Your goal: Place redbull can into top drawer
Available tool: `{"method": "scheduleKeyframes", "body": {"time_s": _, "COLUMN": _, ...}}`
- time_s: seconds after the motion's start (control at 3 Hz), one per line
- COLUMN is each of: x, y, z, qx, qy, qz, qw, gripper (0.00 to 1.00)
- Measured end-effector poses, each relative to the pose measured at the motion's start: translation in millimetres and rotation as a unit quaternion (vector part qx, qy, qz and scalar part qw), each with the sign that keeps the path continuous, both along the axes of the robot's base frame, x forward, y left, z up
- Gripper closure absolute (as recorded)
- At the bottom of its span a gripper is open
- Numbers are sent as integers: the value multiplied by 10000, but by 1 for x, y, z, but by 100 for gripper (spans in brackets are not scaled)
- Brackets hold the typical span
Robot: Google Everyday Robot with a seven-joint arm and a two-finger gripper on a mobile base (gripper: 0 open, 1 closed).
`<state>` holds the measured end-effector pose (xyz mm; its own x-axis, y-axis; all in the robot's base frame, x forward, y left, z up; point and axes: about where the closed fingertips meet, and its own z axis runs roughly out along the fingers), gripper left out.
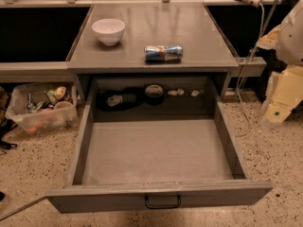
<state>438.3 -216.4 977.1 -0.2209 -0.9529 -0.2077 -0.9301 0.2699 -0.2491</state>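
redbull can [163, 53] — one, lying on its side on the grey cabinet top [189, 27], near the front edge, right of the single white bowl [108, 30], apart from it; label print not readable; top drawer [94, 197] just below, pulled out; one dark handle [163, 202] centre front; one clear plastic bin [42, 108] on the floor, left; gripper [283, 96] at right frame edge beside the drawer — open or closed, cannot tell.
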Motion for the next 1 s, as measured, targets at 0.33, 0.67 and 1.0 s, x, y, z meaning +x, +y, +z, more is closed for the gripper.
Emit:
{"method": "scheduleKeyframes", "body": {"time_s": 0.33, "x": 0, "y": 0, "z": 0, "qx": 0, "qy": 0, "qz": 0, "qw": 10000, "gripper": 0}}
{"method": "scheduleKeyframes", "body": {"time_s": 0.67, "x": 12, "y": 3, "z": 2, "qx": -116, "qy": -121, "qz": 171, "qw": 9997, "gripper": 0}}
{"method": "scheduleKeyframes", "body": {"time_s": 1.0, "x": 50, "y": 4, "z": 8, "qx": -88, "qy": -465, "qz": 448, "qw": 9979, "gripper": 0}}
